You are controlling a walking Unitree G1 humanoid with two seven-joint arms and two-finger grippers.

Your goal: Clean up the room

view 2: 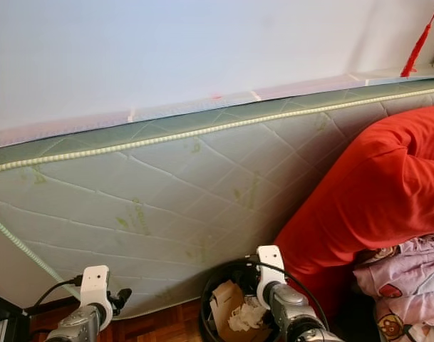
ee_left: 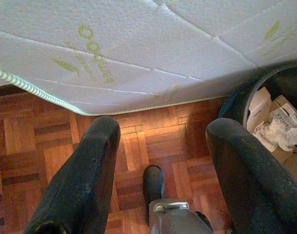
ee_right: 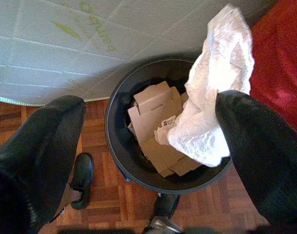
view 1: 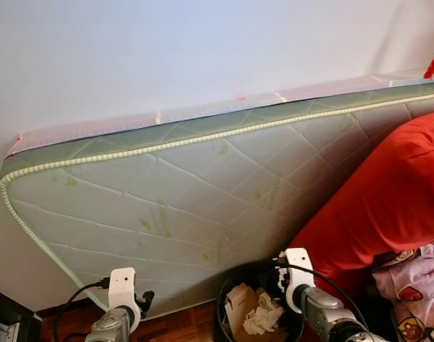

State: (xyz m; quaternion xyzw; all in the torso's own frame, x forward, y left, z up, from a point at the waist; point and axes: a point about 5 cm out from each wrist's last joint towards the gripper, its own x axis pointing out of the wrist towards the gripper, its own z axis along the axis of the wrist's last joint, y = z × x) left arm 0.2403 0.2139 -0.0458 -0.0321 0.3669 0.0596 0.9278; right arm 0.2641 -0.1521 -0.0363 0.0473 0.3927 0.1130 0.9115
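Observation:
A black round trash bin (ee_right: 114,141) stands on the parquet floor against a leaning mattress, with cardboard pieces (ee_right: 155,109) inside it. My right gripper (ee_right: 150,102) hovers over the bin, open, its fingers spread wide. A crumpled white wad (ee_right: 211,97) hangs against one finger (ee_right: 255,146), above the bin's mouth; nothing is pinched between the two fingers. My left gripper (ee_left: 165,126) is open and holds nothing, above bare floor beside the bin (ee_left: 246,97). From the head, the bin (view 1: 224,299) sits between my two wrists.
A quilted green-edged mattress (view 1: 202,192) leans on the white wall. A red duvet (view 1: 388,199) and pink patterned cloth (view 1: 416,285) pile up at the right. A person's feet in black shoes (ee_left: 153,183) stand on the wooden floor (ee_left: 36,146). Dark furniture (view 1: 6,313) sits at far left.

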